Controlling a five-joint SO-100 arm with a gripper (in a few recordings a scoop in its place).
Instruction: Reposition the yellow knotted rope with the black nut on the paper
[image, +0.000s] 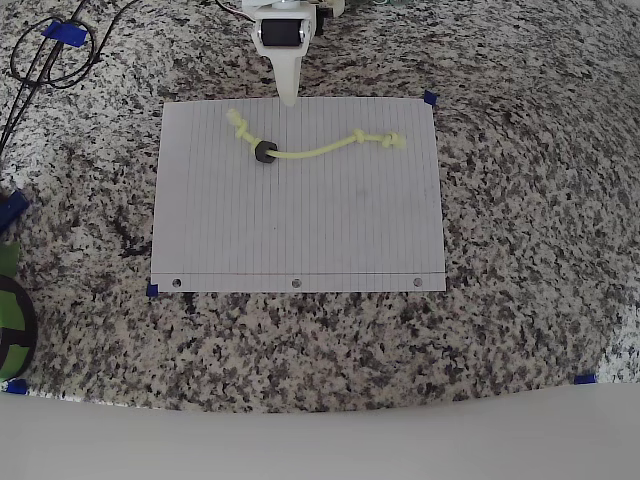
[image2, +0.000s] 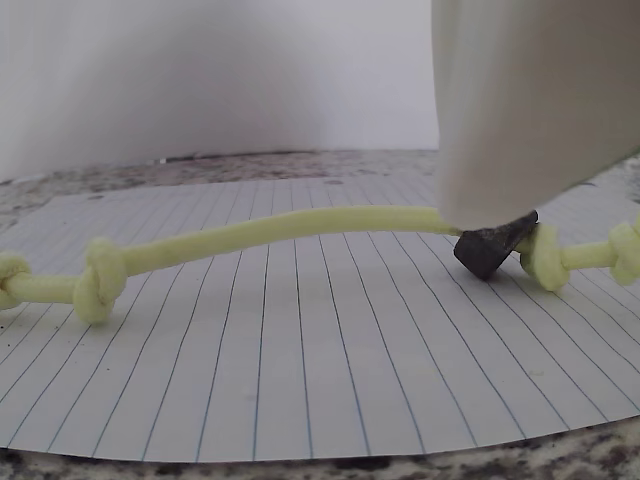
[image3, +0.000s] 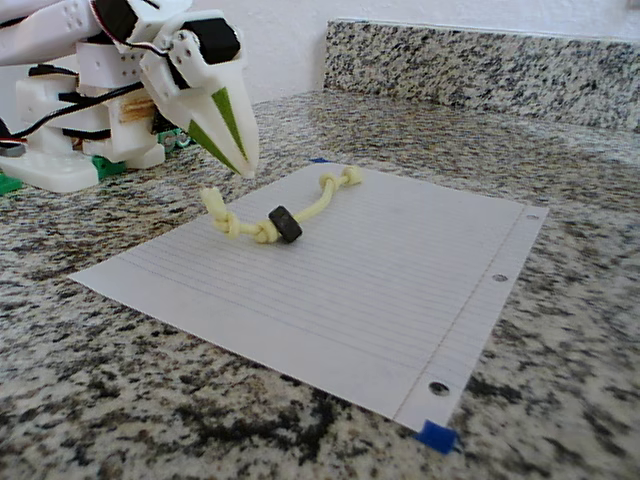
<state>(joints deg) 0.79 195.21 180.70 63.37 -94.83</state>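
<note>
Your gripper (image3: 243, 160) hangs w/ jaws together, holding nothing, tips just above the paper's (image: 300, 230) far edge. Yellow knotted rope (image: 312, 152) lies on the sheet's upper part near the tips; black nut (image: 265, 152) sits threaded beside its left knot in overhead view.

Matt paper (image: 300, 220) on glossy speckled granite countertop (image: 520, 250).
</note>
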